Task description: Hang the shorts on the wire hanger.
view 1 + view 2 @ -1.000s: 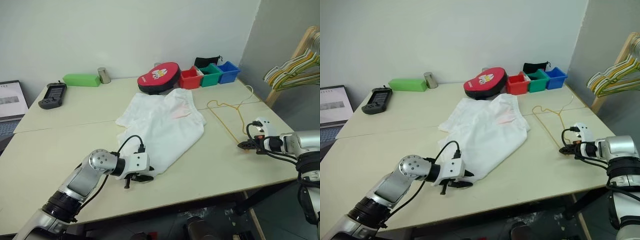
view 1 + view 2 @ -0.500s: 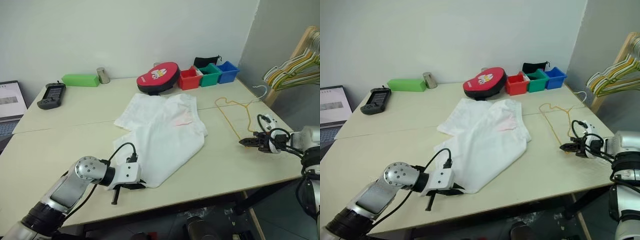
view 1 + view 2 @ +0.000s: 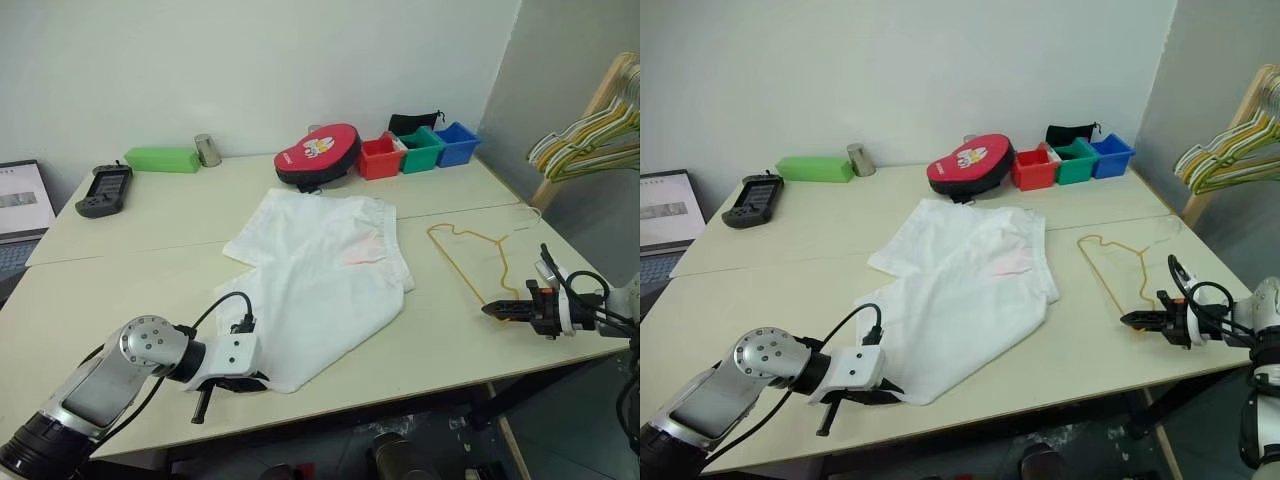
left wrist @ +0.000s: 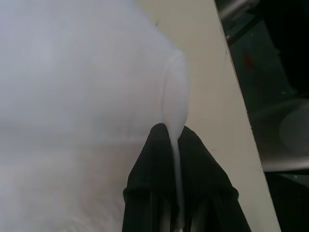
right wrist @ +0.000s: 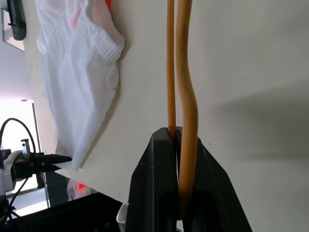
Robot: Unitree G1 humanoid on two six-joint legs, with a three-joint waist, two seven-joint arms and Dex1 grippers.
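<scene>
The thin white fabric shorts [image 3: 320, 275] lie spread flat on the pale table [image 3: 130, 275], gathered waistband toward my right. They look light and limp, so I judge they will sag and slide wherever I do not hold them; the waistband seems the firmer place to take. My left gripper [image 3: 248, 383] is pinched tight on the hem corner farthest from the red round pouch, a fold of cloth caught between its fingers [image 4: 153, 159]. Beside the shorts, on my right, lies the thin yellowish-tan wire hanger [image 3: 470, 262]; springy and slick, I reckon. My right gripper [image 3: 497, 310] is clamped on its corner farthest from the pouch. The hanger's hook, off toward the table's right edge, is hard to make out. How much cloth my left fingers have, I cannot tell.
</scene>
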